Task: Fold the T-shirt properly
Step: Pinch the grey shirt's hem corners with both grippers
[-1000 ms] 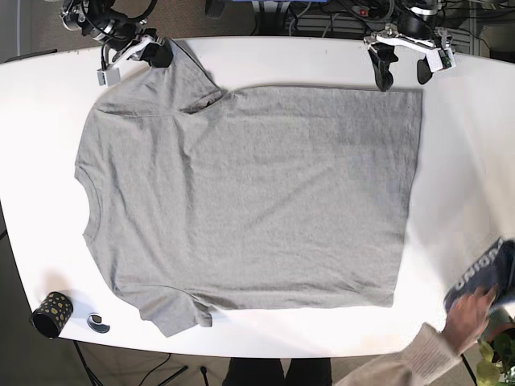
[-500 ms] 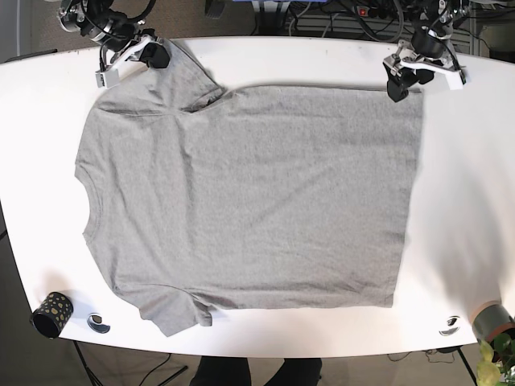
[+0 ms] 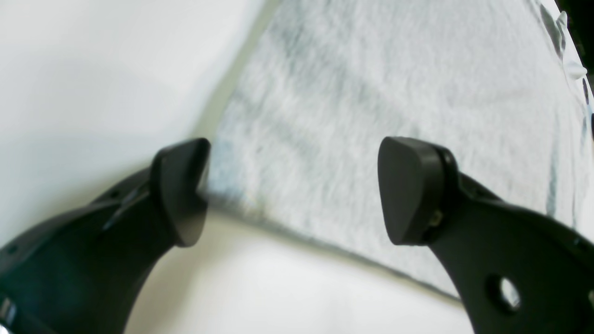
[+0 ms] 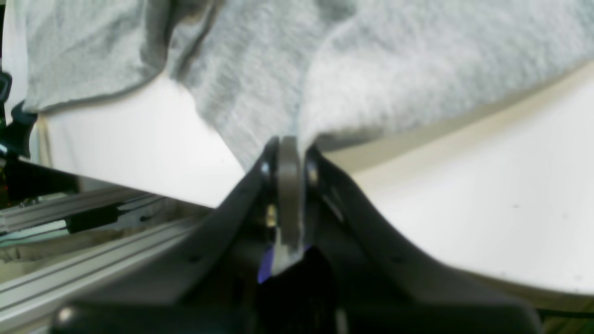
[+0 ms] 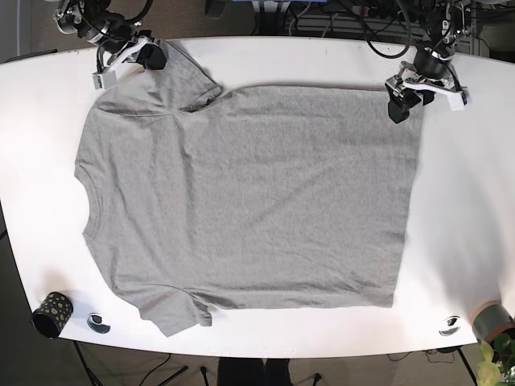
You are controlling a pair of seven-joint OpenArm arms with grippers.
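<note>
A grey T-shirt lies spread flat on the white table, collar toward the left and hem toward the right. At the far left, my right gripper is shut on the edge of the upper sleeve. The right wrist view shows that gripper pinching a fold of the shirt. My left gripper sits at the hem's far right corner. In the left wrist view it stands open, its fingers straddling the corner of the shirt, with the fabric lying flat.
A black dotted cup and a small round object sit at the near left corner. Another small round object, a grey roll and a plant are at the near right corner.
My left gripper came down from the far edge onto the hem corner. A person's hand and a blue cloth left the near right corner. My right gripper shifted slightly up and left, still holding the sleeve.
</note>
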